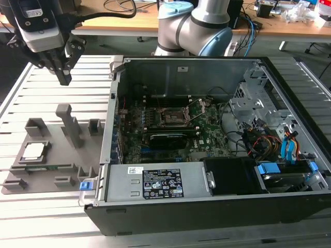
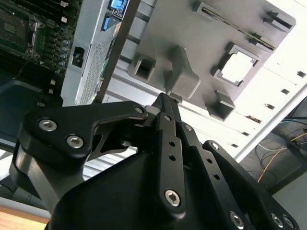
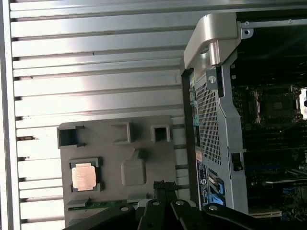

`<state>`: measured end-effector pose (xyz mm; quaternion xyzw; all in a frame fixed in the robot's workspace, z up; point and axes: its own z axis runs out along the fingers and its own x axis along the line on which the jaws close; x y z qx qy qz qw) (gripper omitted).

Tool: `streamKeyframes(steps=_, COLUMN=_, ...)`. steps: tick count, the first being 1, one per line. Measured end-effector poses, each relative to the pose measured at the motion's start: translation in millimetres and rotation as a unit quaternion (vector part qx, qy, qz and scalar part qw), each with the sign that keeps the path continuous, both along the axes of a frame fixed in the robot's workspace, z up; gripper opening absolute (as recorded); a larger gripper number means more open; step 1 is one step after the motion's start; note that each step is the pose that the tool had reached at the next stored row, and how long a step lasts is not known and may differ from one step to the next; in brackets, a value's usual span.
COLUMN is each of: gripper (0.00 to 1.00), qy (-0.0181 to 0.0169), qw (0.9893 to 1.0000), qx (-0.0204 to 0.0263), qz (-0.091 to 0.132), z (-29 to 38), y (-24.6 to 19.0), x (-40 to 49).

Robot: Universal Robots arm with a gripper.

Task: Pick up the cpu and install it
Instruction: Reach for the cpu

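Gripper: we see the black metal two-finger gripper [image 1: 64,79] [image 2: 166,98] [image 3: 163,184] hanging in the air above the far part of the tray, its tips pointing down.
Pincer state: clenched, as far as we can make out. The fingertips meet in both wrist views and we see nothing held between them.
Cpu: the small, flat, square, silver-grey-topped cpu [image 1: 33,150] [image 2: 238,67] [image 3: 83,175] lies flat in a square walled pocket of the tray. It is outside the case and well apart from the gripper.
Tray: a flat grey plastic fixture tray [image 1: 59,155] [image 2: 182,28] [image 3: 110,153] rests on the table just beside the case, on the exterior view's left of it.
Post: a grey upright plastic post [image 1: 70,124] [image 2: 184,76] [image 3: 133,170] stands on the tray. In the exterior view we see the gripper above it, not touching.
Memory stick: a long thin green memory stick [image 1: 39,168] [image 3: 98,204] sits on edge in a slot of the tray, just beside the cpu's pocket.
Case: a black, open-sided desktop computer case [image 1: 207,214] lies on the table with its inside facing up.
Socket: the square black-framed processor socket [image 1: 173,118] [image 3: 278,103] sits on the green motherboard [image 1: 212,132] inside the case, well apart from the cpu.
Table: a silver slatted aluminium table [image 1: 31,88] [image 3: 96,72] carries both tray and case.
Arm: the silver robot arm with pale blue joint caps [image 1: 201,23] rises behind the case in the exterior view.
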<state>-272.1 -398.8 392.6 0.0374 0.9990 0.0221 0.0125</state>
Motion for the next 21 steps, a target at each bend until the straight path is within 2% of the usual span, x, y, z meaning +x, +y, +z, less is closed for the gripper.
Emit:
streamKeyframes(steps=6, gripper=0.11, qy=0.0000, qw=1.0000, qx=0.0000, qz=0.000, z=-0.4, y=0.0, x=-11.5)
streamKeyframes(steps=21, gripper=0.11, qy=0.0000, qw=1.0000, qx=0.0000, qz=0.000, z=-2.4, y=0.0, x=-52.9)
